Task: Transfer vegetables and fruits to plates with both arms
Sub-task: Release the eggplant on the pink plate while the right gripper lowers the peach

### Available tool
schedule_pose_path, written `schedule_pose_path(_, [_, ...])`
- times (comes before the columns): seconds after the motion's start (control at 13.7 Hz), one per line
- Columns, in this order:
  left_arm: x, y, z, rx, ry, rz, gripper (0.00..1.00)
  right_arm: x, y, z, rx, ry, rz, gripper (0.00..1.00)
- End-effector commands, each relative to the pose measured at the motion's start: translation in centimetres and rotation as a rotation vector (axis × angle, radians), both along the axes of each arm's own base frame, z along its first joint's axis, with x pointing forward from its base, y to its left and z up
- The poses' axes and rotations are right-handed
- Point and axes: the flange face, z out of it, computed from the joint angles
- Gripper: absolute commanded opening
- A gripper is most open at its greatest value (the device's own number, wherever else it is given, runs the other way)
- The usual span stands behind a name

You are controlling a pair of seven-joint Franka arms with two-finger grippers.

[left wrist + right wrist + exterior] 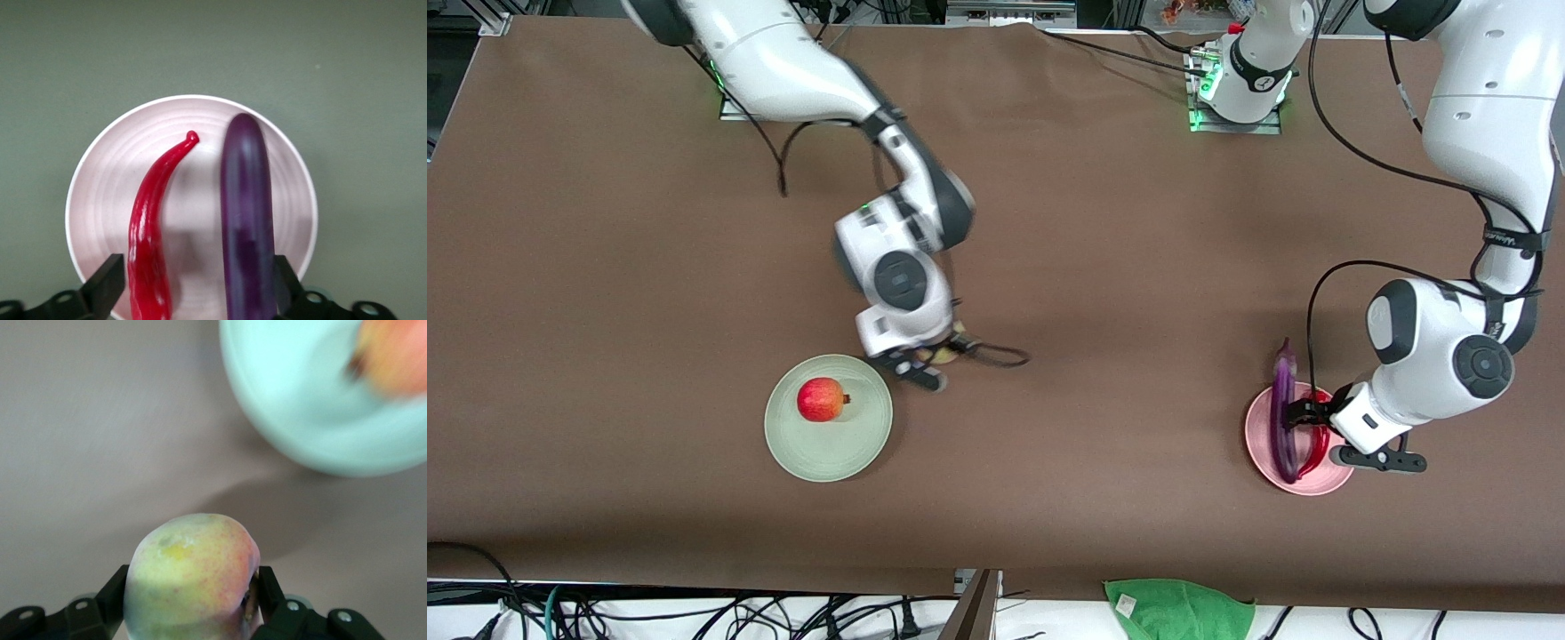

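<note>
A brown cover [1049, 222] lay flat across the whole table. At the edge nearest the front camera, a crumpled green cloth [1178, 609] sat toward the left arm's end. Black cables [694, 613] tangled along that same edge, toward the right arm's end.

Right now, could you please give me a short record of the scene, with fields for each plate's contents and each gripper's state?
mint green plate: holds the round red pomegranate
light pink plate: holds the long purple eggplant and the curved red chili pepper, side by side
left gripper: open, over the pink plate, fingers either side of both vegetables
right gripper: shut on the yellowish-pink peach, over the brown table beside the green plate
</note>
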Motion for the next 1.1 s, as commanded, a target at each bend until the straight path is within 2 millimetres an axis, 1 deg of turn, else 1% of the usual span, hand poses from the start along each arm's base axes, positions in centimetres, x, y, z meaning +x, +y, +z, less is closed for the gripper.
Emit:
schedule_pose_path(0.0, [-1.2, -0.7, 6.7, 0.003, 0.024, -0.002, 1.0, 2.5, -5.1, 0.2, 0.019, 0.001, 0.142, 0.24])
schedule_pose_path(0.15, [-2.2, -0.6, 11.4, 0.031, 0.025, -0.011, 1.0, 4.4, -7.9, 0.2, 0.021, -0.046, 0.215, 0.25])
schedule_pose_path(0.22, [-2.8, -0.6, 14.2, 0.042, 0.012, -0.011, 1.0, 5.1, -8.9, -0.1, 0.013, -0.07, 0.241, 0.25])
schedule_pose_path(0.29, [-3.4, -0.6, 17.1, 0.05, -0.014, -0.008, 1.0, 5.5, -9.3, -0.6, 0.011, -0.086, 0.261, 0.26])
schedule_pose_path(0.37, [-4.1, -0.7, 20.0, 0.062, -0.046, -0.009, 1.0, 5.7, -9.4, -0.9, 0.014, -0.101, 0.262, 0.26])
schedule_pose_path(0.44, [-5.2, -0.8, 22.5, 0.073, -0.048, -0.009, 1.0, 5.8, -9.3, -1.2, 0.016, -0.112, 0.261, 0.28])
schedule_pose_path(0.58, [-7.6, -1.0, 26.4, 0.091, -0.01, -0.008, 1.0, 5.9, -8.9, -1.9, 0.021, -0.13, 0.256, 0.28])
schedule_pose_path(0.66, [-8.4, -0.6, 27.4, 0.096, 0.008, 0.001, 1.0, 5.9, -8.6, -2.3, 0.025, -0.144, 0.256, 0.29])
schedule_pose_path(0.73, [-9.4, 0.4, 28.6, 0.096, 0.029, 0.025, 1.0, 6.0, -8.6, -2.5, 0.027, -0.151, 0.259, 0.29])
schedule_pose_path(0.8, [-10.3, 0.8, 29.5, 0.1, 0.053, 0.038, 1.0, 6.1, -8.7, -2.7, 0.027, -0.156, 0.259, 0.32])
schedule_pose_path(0.88, [-11.2, 0.5, 30.0, 0.102, 0.089, 0.046, 1.0, 6.2, -8.8, -2.8, 0.029, -0.159, 0.258, 0.35])
schedule_pose_path(0.95, [-12.3, 0.4, 30.0, 0.102, 0.152, 0.079, 1.0, 6.1, -8.8, -3.0, 0.028, -0.158, 0.258, 0.43])
schedule_pose_path(1.02, [-12.9, -0.2, 30.2, 0.092, 0.179, 0.124, 1.0, 6.1, -8.8, -3.0, 0.029, -0.157, 0.257, 0.54])
